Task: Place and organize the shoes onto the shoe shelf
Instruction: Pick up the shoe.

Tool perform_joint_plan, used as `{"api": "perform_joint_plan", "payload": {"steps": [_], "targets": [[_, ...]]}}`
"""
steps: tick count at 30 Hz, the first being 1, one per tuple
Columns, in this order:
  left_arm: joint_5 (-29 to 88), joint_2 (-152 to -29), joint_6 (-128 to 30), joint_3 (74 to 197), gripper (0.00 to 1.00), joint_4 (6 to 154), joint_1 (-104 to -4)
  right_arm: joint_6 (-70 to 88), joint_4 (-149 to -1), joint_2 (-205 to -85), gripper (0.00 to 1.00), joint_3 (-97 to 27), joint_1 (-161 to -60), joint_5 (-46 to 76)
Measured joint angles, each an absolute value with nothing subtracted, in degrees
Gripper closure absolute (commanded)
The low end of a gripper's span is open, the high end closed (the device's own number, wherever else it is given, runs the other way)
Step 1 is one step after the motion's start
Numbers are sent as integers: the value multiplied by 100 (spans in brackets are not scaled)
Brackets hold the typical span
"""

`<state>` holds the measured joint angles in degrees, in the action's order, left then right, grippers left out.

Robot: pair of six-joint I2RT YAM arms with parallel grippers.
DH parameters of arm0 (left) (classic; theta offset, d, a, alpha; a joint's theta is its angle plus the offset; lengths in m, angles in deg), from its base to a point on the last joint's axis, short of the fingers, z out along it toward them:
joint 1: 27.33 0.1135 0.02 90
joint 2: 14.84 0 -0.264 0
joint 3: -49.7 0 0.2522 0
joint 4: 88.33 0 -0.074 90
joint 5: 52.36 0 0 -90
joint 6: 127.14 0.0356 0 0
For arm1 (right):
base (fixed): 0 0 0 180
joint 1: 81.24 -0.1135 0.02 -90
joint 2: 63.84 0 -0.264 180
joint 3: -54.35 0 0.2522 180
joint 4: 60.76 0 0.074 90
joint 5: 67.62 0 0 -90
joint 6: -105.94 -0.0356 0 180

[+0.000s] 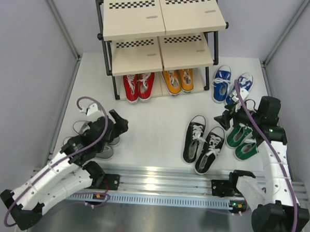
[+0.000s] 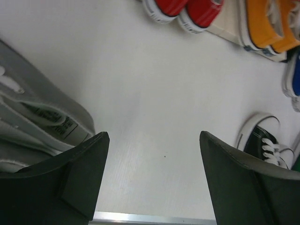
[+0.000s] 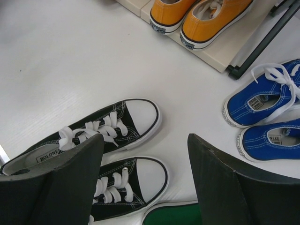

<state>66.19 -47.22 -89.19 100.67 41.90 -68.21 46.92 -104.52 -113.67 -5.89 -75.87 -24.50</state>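
Two pairs done, four left: red canvas sneakers (image 1: 137, 87) and orange canvas sneakers (image 1: 178, 81) sit on the bottom board of the black-framed beige shoe shelf (image 1: 134, 21), while grey sneakers (image 2: 28, 108), black sneakers (image 1: 195, 139), green sneakers (image 1: 239, 135) and blue sneakers (image 1: 221, 84) lie on the white table (image 1: 155, 116), with the left gripper (image 2: 153, 136) and right gripper (image 3: 145, 138) spread and empty.

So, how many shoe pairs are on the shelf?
2: the red pair and the orange pair, side by side on the shelf's bottom tier; upper boards may hide more.

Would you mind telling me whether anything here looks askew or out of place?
The blue pair lies on the table right of the shoe shelf, toes splayed apart and laces sprawling loose, unlike the neat red pair.
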Motion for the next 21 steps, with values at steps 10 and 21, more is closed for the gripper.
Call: {"api": "perform_joint_plan", "payload": {"steps": [10,21], "targets": [[7356,-6503,-11551,10535,30,2334,-6487,4684,-10455,-11367,28,-589,-7574,-2504],[6811,-7008,-11245,10314,39,2988,-4974,4684,-10457,-11321,28,-589,-7570,-2579]]}}
